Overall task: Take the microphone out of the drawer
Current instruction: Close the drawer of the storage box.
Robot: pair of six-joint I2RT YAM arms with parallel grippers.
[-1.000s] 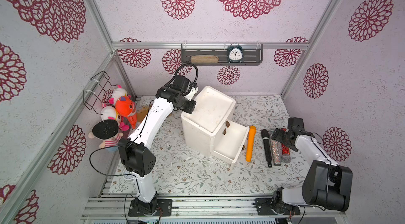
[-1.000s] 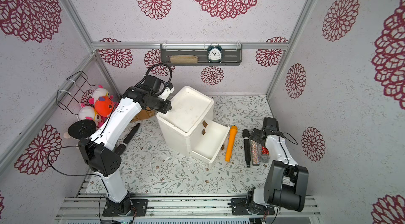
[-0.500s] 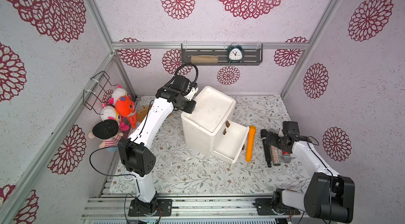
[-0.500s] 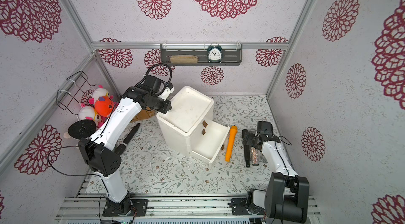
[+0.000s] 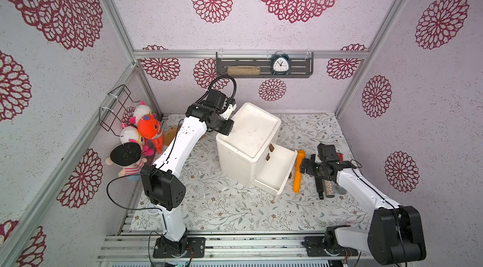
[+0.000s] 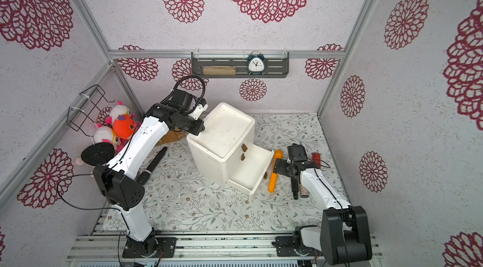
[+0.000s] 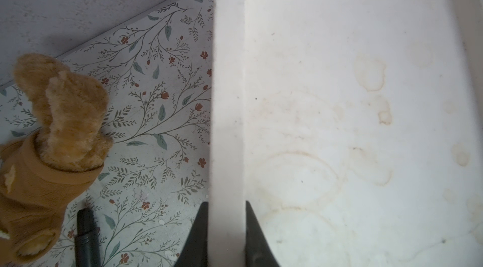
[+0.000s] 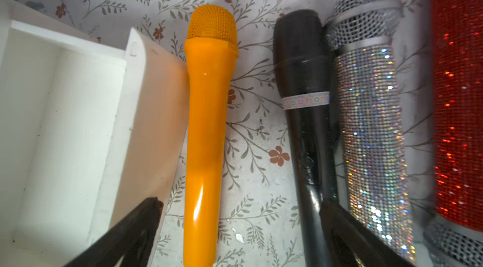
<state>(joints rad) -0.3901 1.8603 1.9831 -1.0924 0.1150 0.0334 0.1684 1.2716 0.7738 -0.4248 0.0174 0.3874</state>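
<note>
- Booth with flower-patterned walls and a floral-print table mat (image 5: 222, 205), seen from above; two white robot arms rise from the lower edge of the frame.
- At the centre stands a white foam cabinet (image 5: 251, 132). Its lower white drawer (image 5: 274, 169) is pulled out toward the lower right, and no microphone shows inside it in any view.
- A glossy orange plastic microphone (image 5: 298, 171) lies flat on the mat, right of centre in both top views. It is outside the drawer and right against its front wall.
- Its long axis runs up and down the frame, parallel to the drawer front, with the mesh head toward the back wall.
- The right gripper (image 5: 306, 166) hangs just to the right of the orange microphone, spread wide and holding nothing.
- In the right wrist view, one dark finger (image 8: 136, 226) sits over the drawer front and the other over a slim black microphone (image 8: 303, 69). The orange body lies between them, so the gap spans across its long axis.
- Against the black one lies a silver rhinestone microphone (image 8: 371, 122), with a red rhinestone microphone (image 8: 457, 95) beyond it.
- The left gripper (image 7: 226, 210), upper left of centre in the top views, is clamped on the cabinet's raised top rim, well apart from every microphone. It is probably steadying the cabinet.
- The right arm is by far the nearer one. With the drawer bare and the orange microphone on the mat, the task looks just begun, most likely putting that microphone into the drawer.
</note>
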